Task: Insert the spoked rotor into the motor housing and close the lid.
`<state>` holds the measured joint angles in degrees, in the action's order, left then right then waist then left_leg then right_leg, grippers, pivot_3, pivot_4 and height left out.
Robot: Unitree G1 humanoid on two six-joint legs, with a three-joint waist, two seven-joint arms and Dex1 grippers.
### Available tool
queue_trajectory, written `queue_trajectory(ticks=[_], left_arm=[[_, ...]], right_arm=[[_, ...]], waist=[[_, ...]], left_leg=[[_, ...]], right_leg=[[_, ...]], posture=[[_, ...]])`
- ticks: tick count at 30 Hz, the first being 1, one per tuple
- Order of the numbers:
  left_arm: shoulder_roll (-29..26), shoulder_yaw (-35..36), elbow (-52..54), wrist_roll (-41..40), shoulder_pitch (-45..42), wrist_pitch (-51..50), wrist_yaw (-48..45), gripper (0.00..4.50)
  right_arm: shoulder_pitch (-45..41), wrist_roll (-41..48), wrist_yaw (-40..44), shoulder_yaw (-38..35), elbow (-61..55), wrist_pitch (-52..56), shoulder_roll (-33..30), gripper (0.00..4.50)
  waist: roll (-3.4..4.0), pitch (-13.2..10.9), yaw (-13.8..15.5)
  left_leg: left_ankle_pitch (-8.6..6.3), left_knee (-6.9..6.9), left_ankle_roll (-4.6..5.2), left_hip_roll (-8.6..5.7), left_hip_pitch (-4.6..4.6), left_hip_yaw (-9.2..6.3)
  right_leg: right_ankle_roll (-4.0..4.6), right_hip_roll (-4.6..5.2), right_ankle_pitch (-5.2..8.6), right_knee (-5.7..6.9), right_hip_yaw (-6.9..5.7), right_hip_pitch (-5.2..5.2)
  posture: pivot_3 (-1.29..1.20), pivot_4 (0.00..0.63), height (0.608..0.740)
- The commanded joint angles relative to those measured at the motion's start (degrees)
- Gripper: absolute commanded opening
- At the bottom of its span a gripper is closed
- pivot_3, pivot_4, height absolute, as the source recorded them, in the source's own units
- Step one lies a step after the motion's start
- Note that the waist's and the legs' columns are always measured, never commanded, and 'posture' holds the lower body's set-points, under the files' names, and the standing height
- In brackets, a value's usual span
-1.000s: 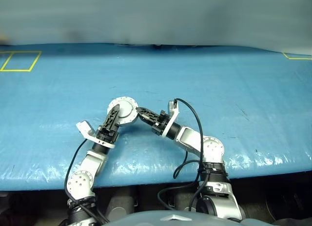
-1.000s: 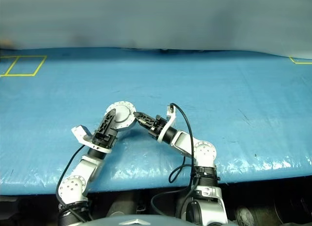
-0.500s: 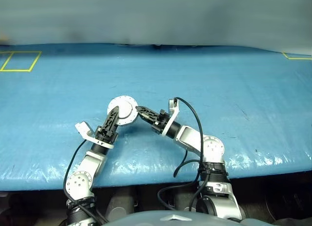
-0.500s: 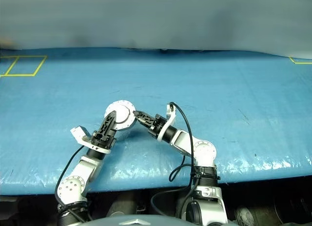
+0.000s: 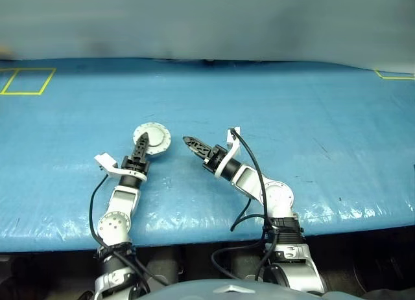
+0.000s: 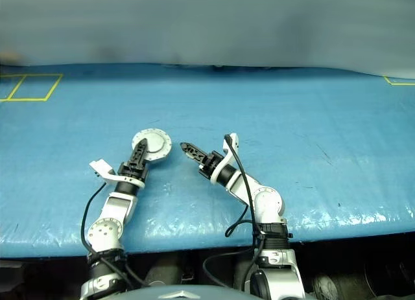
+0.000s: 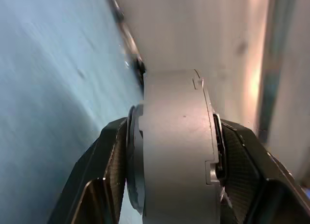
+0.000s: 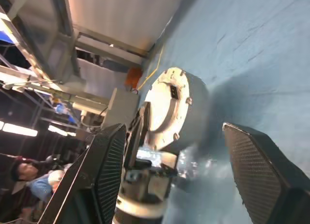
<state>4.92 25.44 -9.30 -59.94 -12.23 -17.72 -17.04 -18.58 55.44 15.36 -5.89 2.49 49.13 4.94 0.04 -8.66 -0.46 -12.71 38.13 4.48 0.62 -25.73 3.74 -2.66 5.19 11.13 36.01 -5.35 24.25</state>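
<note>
Motor housing (image 5: 152, 138) pinched by left gripper (image 5: 141, 146); right gripper (image 5: 192, 143) spread nearby above blue table (image 5: 311, 118).

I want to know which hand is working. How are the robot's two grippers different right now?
The left gripper is clamped on the closed grey motor housing; the right gripper holds nothing. The left jaws press the housing's faces; the right jaws stand open, apart from it. Both have black fingers above the blue table.
</note>
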Motion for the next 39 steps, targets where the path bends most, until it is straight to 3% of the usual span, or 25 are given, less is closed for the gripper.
queue_trajectory(ticks=[1, 9, 14, 17, 20, 21, 30, 34, 39], left_arm=[[-0.2, 0.8, -4.2, 3.7, -6.8, 5.4, 1.9, 2.43], [-5.4, 4.2, -23.5, 9.4, -19.8, 10.4, 1.7, 2.43], [-6.7, 5.8, -28.6, 11.6, -22.3, 13.6, 1.7, 2.43], [-7.0, 7.0, -28.6, 13.4, -21.6, 17.2, 3.5, 3.37], [-7.4, 7.3, -26.6, 15.9, -19.5, 21.3, 4.9, 4.35], [-7.4, 7.3, -25.6, 16.4, -18.7, 22.0, 5.0, 4.47], [-9.9, 5.9, -11.5, 20.9, -8.5, 24.6, 4.7, 4.47], [-13.4, -3.0, -3.4, 25.9, -1.3, 24.4, -8.5, 4.47], [-16.8, -12.3, 4.4, 27.0, 5.0, 21.8, -21.2, 4.47]], right_arm=[[0.5, -1.1, 2.1, 0.2, -3.5, -1.7, -0.7, 3.32], [3.9, -2.7, 3.2, 1.0, -7.5, -2.6, -1.9, 3.32], [5.0, -3.8, 3.2, 1.7, -7.8, -2.8, -1.6, 3.32], [4.9, -4.2, 3.2, 2.0, -7.5, -2.9, -1.6, 3.34], [4.4, -4.7, 3.5, 2.1, -6.7, -2.8, -1.8, 3.34], [4.3, -4.8, 3.5, 2.2, -6.6, -2.7, -1.8, 3.34], [3.7, -11.1, 5.0, 4.4, -5.5, -6.9, -2.8, 3.34], [5.6, -24.7, 9.2, 9.3, -5.5, -24.4, -5.9, 3.34], [6.7, -31.8, 16.8, 11.3, -3.4, -35.5, -12.7, 3.34]], waist=[[-0.07, 0.0, 0.1], [-0.24, -0.1, -0.2], [-0.25, -0.1, -0.3], [-0.25, -0.1, -0.4], [-0.25, -0.1, -0.8], [-0.24, -0.1, -0.9], [-0.24, -0.1, -0.5], [-0.23, -0.1, 0.0], [-0.23, -0.1, -0.2]], left_leg=[[0.01, 0.0, 0.04, -0.03, -0.02, 0.0], [-0.03, 0.0, 0.1, -0.11, -0.03, 0.07], [-0.02, 0.0, 0.09, -0.07, 0.05, 0.13], [-0.02, 0.01, 0.08, -0.05, 0.15, 0.15], [-0.02, -0.01, 0.07, 0.0, 0.37, 0.15], [-0.02, -0.03, 0.06, 0.02, 0.47, 0.16], [-0.02, -0.14, 0.01, 0.06, 0.6, 0.23], [-0.05, -0.11, 0.0, 0.0, 0.59, 0.23], [-0.17, -0.06, -0.03, -0.13, 0.61, 0.36]], right_leg=[[-0.04, 0.01, -0.07, -0.02, 0.01, 0.0], [-0.18, 0.04, -0.39, -0.09, 0.03, -0.06], [-0.2, 0.03, -0.4, -0.08, 0.06, -0.08], [-0.2, 0.03, -0.4, -0.08, 0.07, -0.16], [-0.2, 0.03, -0.4, -0.08, 0.06, -0.35], [-0.19, 0.02, -0.38, -0.08, 0.07, -0.43], [-0.05, 0.1, -0.36, -0.07, 0.07, -0.49], [0.2, 0.16, -0.19, -0.1, 0.03, -0.33], [0.23, 0.33, -0.17, -0.15, 0.09, -0.24]], posture=[[0.0, 0.15, 0.74], [0.0, 0.15, 0.74], [0.0, 0.15, 0.74], [0.0, 0.15, 0.74], [0.0, 0.15, 0.74], [0.0, 0.15, 0.74], [0.0, 0.15, 0.74], [0.0, 0.15, 0.74], [0.0, 0.15, 0.74]])
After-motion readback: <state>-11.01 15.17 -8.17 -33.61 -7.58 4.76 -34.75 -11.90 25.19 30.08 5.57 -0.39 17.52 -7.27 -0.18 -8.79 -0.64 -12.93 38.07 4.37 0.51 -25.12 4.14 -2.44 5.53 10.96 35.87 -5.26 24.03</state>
